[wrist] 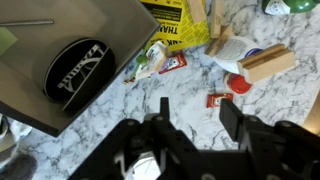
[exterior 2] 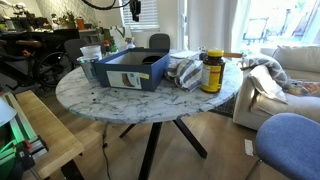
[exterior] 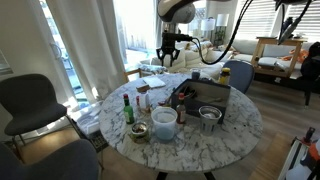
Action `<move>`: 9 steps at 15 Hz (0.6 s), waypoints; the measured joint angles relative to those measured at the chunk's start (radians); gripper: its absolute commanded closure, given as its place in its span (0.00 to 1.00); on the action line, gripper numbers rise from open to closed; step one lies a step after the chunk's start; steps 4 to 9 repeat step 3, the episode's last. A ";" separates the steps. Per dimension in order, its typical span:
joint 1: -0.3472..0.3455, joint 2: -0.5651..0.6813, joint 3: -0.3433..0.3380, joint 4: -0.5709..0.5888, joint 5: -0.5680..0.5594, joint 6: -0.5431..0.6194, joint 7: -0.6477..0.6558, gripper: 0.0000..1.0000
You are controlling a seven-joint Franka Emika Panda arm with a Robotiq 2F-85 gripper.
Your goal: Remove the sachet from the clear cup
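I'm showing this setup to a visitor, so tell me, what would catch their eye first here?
The pincer hangs open, high above the far side of the round marble table. A big blue-grey bin sits mid-table, with a yellow jar near it. In an exterior view the clear cup stands in front of the bin, a green bottle close by.

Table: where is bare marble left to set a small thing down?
Free: the table rim strip along the blue bin and yellow jar; the edge beside the clear cup and metal bowl. Crowded: around the green bottle and cup.
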 measured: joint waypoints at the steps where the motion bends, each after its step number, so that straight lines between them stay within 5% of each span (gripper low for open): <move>1: 0.000 -0.006 0.000 0.012 0.004 0.017 0.000 0.07; 2: 0.004 -0.018 0.002 0.023 0.004 0.042 -0.011 0.01; 3: 0.010 -0.038 0.006 0.034 -0.001 0.064 -0.029 0.16; 9: 0.010 -0.038 0.006 0.034 -0.001 0.064 -0.029 0.16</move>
